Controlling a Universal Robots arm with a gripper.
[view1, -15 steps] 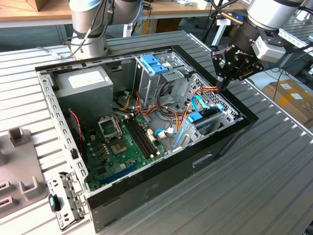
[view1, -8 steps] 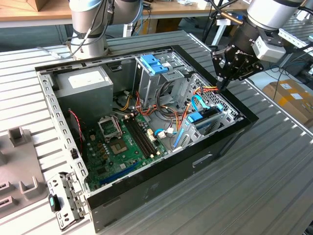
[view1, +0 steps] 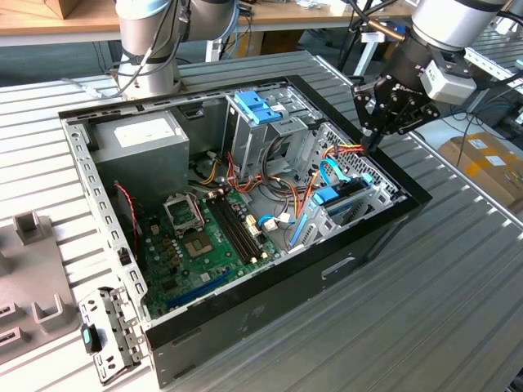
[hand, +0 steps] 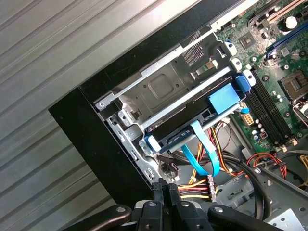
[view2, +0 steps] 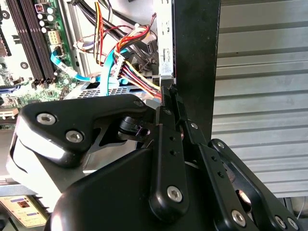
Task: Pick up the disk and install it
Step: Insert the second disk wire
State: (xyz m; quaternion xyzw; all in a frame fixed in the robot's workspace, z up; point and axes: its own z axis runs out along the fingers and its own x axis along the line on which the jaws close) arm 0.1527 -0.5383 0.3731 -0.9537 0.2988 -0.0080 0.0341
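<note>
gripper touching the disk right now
Apart. In the first wrist view the gripper hangs clear of the disk, with cables showing between them.

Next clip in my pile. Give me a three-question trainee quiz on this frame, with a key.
1. True or false: the claw is spread wide open.
2. In the exterior view, where over the computer case does the claw hang?
A. at the edge on that view's left
B. at the edge on that view's right, above the wires
C. over the middle
3. Fill in: in the first wrist view, the flat cable looping near the claw's tips is coloured ____.

Key: 1 false, it is shut; 2 B; 3 blue.
</note>
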